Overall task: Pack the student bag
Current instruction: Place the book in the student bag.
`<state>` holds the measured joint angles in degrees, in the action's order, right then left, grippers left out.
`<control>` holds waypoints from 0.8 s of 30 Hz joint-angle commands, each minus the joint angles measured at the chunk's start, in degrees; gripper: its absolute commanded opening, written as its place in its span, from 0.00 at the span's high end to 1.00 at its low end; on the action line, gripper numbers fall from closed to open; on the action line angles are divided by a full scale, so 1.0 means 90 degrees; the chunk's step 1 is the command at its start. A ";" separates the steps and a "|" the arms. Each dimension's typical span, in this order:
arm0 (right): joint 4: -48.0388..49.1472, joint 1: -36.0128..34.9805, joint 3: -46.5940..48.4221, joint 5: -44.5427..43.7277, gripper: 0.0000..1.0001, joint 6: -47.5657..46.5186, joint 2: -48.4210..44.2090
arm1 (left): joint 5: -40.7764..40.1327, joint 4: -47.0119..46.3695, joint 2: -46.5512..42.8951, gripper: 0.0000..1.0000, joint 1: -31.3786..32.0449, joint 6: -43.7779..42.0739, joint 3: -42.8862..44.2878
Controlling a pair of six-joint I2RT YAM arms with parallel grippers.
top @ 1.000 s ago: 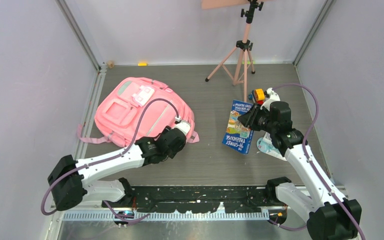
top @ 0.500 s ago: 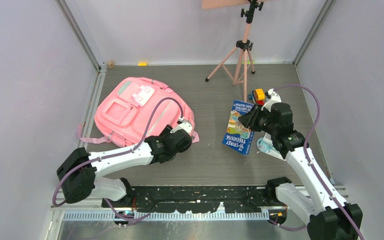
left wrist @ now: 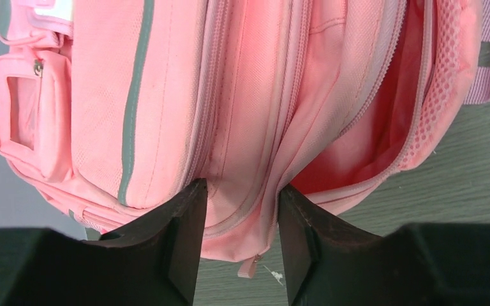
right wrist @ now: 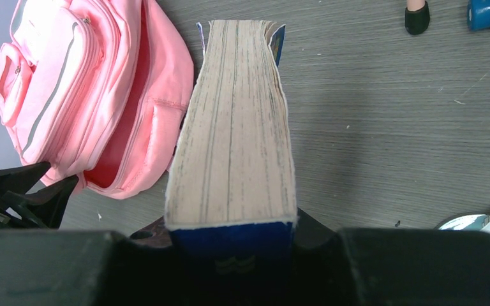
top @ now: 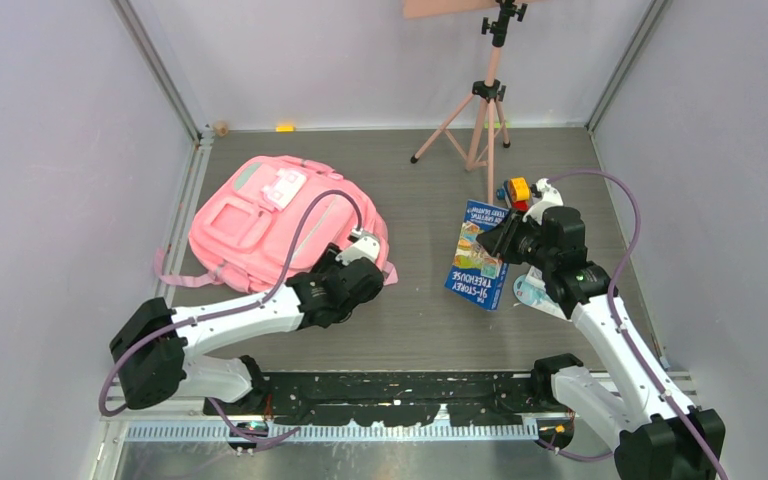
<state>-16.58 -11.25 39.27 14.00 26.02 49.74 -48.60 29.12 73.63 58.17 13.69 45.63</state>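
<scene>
The pink student bag [top: 260, 215] lies flat at the left of the table, its main compartment unzipped and showing a red inside [left wrist: 383, 127]. My left gripper [left wrist: 237, 188] is at the bag's near right edge, open. Its fingers [left wrist: 185, 217] stand either side of the fabric strip next to that opening, and a zip pull [left wrist: 247, 268] hangs between them. My right gripper [right wrist: 230, 229] is shut on the spine end of a thick blue book [top: 478, 255] and holds it tilted over the middle of the table. The book's page edge [right wrist: 236, 127] faces the right wrist camera.
A pink tripod [top: 485, 100] stands at the back centre. An orange and blue toy [top: 516, 190] lies just behind the right gripper. A white and teal pack [top: 535, 293] lies under the right arm. Grey walls close the table in on three sides.
The left arm's elbow has shifted slightly right and the gripper has edged back into the bag's near edge, its jaws narrowing slightly. The right arm and the book have barely moved.
</scene>
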 commanded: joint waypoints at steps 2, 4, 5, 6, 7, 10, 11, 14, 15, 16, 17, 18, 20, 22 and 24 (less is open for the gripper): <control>0.0555 -0.0001 0.0034 0.0020 1.00 0.0178 -0.0204 | -0.0861 -0.0515 0.0121 0.58 -0.0067 -0.0043 0.0079; 0.0579 -0.0001 0.0001 0.0034 1.00 0.0204 -0.0209 | -0.0933 -0.0537 0.0331 0.61 -0.0067 -0.0132 0.0147; 0.0581 -0.0001 -0.0005 0.0031 1.00 0.0209 -0.0211 | -0.0947 -0.0587 0.0413 0.69 -0.0067 -0.0214 0.0161; 0.0582 -0.0001 -0.0011 0.0029 1.00 0.0237 -0.0213 | -0.0995 -0.0622 0.0463 0.78 -0.0067 -0.0280 0.0174; 0.0582 -0.0001 -0.0028 0.0027 1.00 0.0260 -0.0213 | -0.1097 -0.0629 0.0483 0.86 -0.0070 -0.0339 0.0199; 0.0594 -0.0001 -0.0042 0.0048 1.00 0.0466 -0.0221 | -0.1434 -0.0533 0.0277 1.00 -0.0067 -0.0412 0.0353; 0.0608 -0.0001 -0.0045 0.0103 1.00 0.0531 -0.0228 | -0.1507 -0.0471 0.0049 1.00 -0.0067 -0.0417 0.0430; 0.0853 0.0002 -0.0056 0.0360 1.00 0.1150 -0.0237 | -0.1629 -0.0313 -0.0610 1.00 -0.0067 -0.0565 0.0623; 0.1097 0.0001 -0.0093 0.0545 0.99 0.1540 -0.0205 | -0.1610 -0.0273 -0.0833 1.00 -0.0074 -0.0656 0.0691; 0.1255 -0.0012 -0.0114 0.0657 0.99 0.1751 -0.0175 | -0.1562 -0.0222 -0.1022 1.00 -0.0077 -0.0742 0.0755; 0.1622 -0.0031 -0.0178 0.0855 0.99 0.2202 -0.0094 | -0.1454 -0.0129 -0.1210 1.00 -0.0098 -0.0787 0.0840; 0.1859 -0.0098 -0.0210 0.0988 0.99 0.2439 -0.0042 | -0.1291 0.0009 -0.1374 1.00 -0.0147 -0.0811 0.0978; 0.2549 -0.0289 -0.0303 0.1029 1.00 0.3028 0.0163 | -0.0818 0.0277 -0.1674 1.00 -0.0384 -0.0862 0.1178; 0.3110 -0.0565 -0.0342 0.0908 0.99 0.3458 0.0418 | -0.0143 0.0625 -0.1850 1.00 -0.0885 -0.0856 0.1385; 0.3536 -0.0945 -0.0275 0.0719 0.99 0.3746 0.0720 | 0.0527 0.0860 -0.1987 1.00 -0.1342 -0.0878 0.1535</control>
<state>-1.87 -14.66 35.51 19.64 48.49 53.12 -52.49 33.10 58.50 52.21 6.85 55.11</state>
